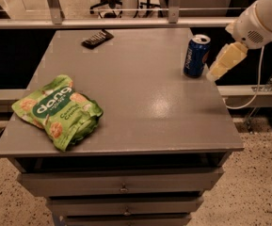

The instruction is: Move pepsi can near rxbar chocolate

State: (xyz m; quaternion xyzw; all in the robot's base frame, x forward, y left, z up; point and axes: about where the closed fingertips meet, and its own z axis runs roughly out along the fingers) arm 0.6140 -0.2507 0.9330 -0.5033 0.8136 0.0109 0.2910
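The pepsi can (196,55), dark blue with a silver top, stands upright near the right edge of the grey table (131,88). The rxbar chocolate (97,38), a flat dark packet, lies at the far left-centre of the table. My gripper (224,60) comes in from the upper right on a white arm and hangs just right of the can, close to it and apart from it, holding nothing.
A large green "dang" snack bag (58,110) lies at the front left of the table. Drawers (121,187) run below the table's front edge. A rail and office chairs stand behind. A cable (251,95) hangs at the right.
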